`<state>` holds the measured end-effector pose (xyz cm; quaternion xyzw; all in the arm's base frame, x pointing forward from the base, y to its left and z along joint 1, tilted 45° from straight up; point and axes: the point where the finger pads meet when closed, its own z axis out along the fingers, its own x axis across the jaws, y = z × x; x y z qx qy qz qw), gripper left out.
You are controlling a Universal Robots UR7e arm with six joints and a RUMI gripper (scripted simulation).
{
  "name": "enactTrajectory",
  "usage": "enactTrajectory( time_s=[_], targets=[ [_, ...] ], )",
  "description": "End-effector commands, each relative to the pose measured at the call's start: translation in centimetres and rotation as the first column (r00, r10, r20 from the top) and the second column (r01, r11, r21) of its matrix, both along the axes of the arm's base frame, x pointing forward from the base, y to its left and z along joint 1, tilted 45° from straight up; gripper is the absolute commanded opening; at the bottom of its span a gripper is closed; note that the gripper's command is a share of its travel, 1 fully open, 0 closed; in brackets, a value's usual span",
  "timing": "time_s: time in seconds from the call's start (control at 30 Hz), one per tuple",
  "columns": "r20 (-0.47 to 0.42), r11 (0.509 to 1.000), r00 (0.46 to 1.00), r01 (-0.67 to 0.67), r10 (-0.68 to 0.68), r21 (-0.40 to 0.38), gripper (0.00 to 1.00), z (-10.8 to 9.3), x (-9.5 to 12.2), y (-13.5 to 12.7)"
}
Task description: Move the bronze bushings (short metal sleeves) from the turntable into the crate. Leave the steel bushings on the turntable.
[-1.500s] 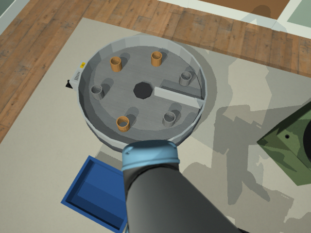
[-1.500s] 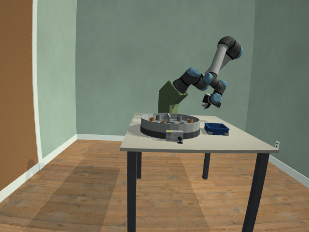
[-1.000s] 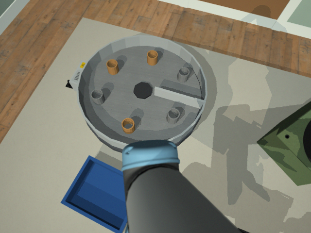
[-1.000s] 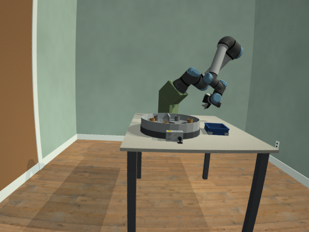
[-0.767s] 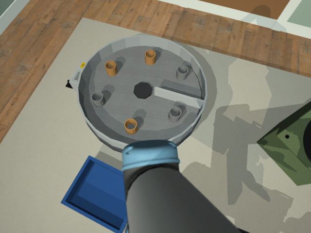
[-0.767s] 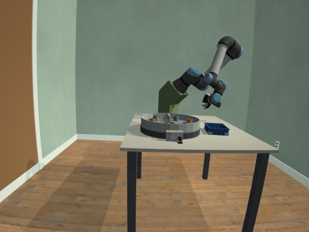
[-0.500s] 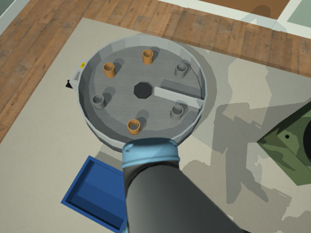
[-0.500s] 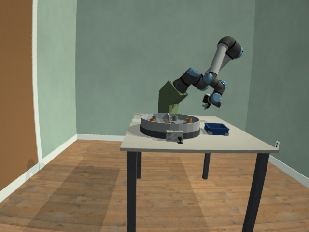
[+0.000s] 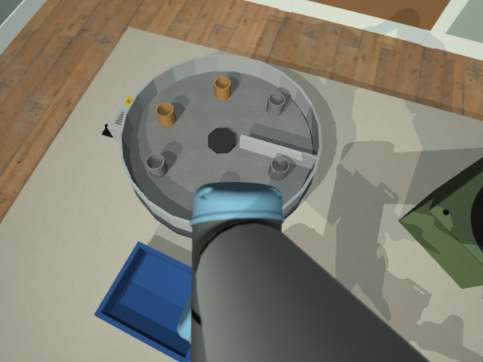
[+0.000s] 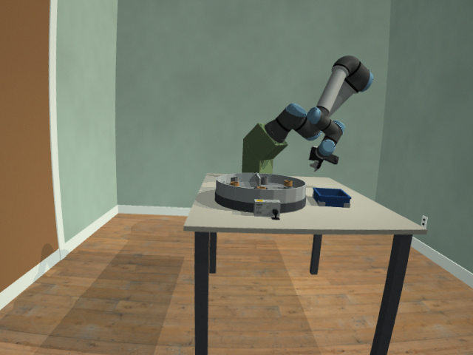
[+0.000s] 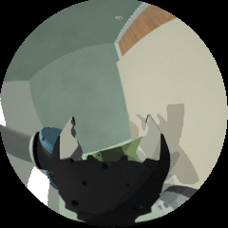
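Bronze bushings (image 9: 223, 87) (image 9: 165, 114) stand upright on the turntable (image 9: 164, 210) among steel bushings (image 9: 276, 102); the gripper (image 10: 320, 163) hangs spread and holding nothing above the bench (image 10: 344, 221), near the blue crate (image 10: 331, 197).

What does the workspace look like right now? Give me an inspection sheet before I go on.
Surface: beige table top, carrying the round grey turntable and the blue rectangular crate.
Job's things: two bronze bushings and three grey steel bushings show upright on the turntable in the top view; the arm hides its near edge. Visible part of the crate holds nothing.
Clutter: nothing seen.
Grippers: black two-jaw pincer open, holding nothing, hanging high above the table between turntable and crate.
Cables: nothing seen.
Surroundings: green pedestal, green walls, wooden floor.
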<state>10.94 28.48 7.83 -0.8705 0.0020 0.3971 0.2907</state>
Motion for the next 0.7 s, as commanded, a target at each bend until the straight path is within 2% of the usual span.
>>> enactTrajectory(
  time_s=[0.0,0.1,0.17,0.37,0.4,0.5,0.53,0.67],
  targets=[
    [0.092,0.996,0.995,0.028,-0.036,0.090,1.00,-0.2,3.0,-1.0],
    [0.162,0.989,0.985,0.041,-0.064,0.144,1.00,-0.4,5.1,-1.9],
    [0.162,0.989,0.985,0.041,-0.064,0.144,1.00,-0.4,5.1,-1.9],
    [0.328,0.967,0.935,0.048,-0.131,0.250,1.00,-0.8,9.7,-4.6],
    [0.328,0.967,0.935,0.048,-0.131,0.250,1.00,-0.8,9.7,-4.6],
    [0.420,0.955,0.892,0.040,-0.167,0.293,1.00,-1.0,12.0,-6.5],
    [0.420,0.955,0.892,0.040,-0.167,0.293,1.00,-1.0,12.0,-6.5],
    [0.513,0.945,0.835,0.025,-0.199,0.326,1.00,-1.2,14.2,-8.7]
  ],
)
